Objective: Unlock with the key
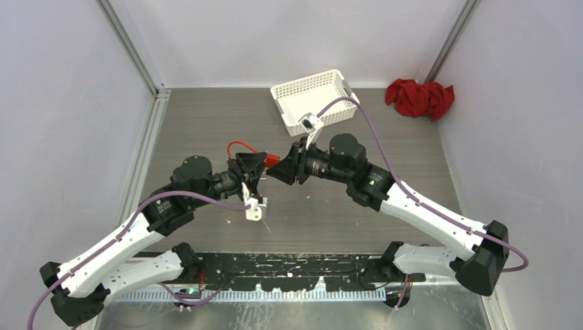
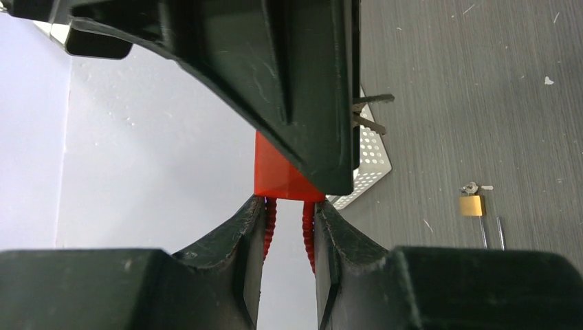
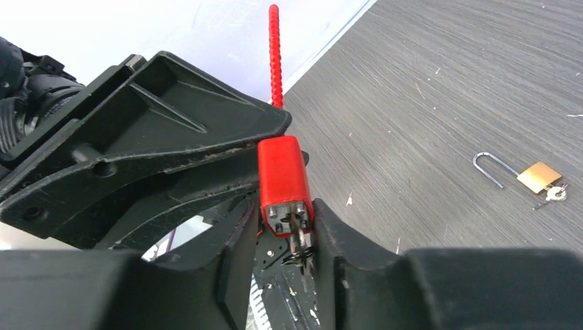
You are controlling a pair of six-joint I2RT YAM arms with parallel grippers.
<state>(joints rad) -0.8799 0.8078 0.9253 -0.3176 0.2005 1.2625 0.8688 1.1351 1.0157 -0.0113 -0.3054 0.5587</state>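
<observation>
A red cable lock [image 1: 273, 160] hangs in the air between both grippers. My left gripper [image 1: 258, 165] is shut on the two strands of its red cable [image 2: 269, 223], just below the lock body [image 2: 278, 175]; the cable loop [image 1: 237, 145] sticks out behind. In the right wrist view a key [image 3: 300, 237] sits in the keyhole at the end of the lock body [image 3: 282, 172], with a ring and a second key hanging from it. My right gripper [image 3: 285, 213] is closing round that key end; its right finger [image 3: 333, 237] touches the lock.
A small brass padlock [image 3: 538, 177] with its shackle open and a key in it lies on the dark table; it also shows in the left wrist view [image 2: 471, 205]. A white perforated basket [image 1: 306, 86] stands behind. A red cloth [image 1: 419, 97] lies at the back right.
</observation>
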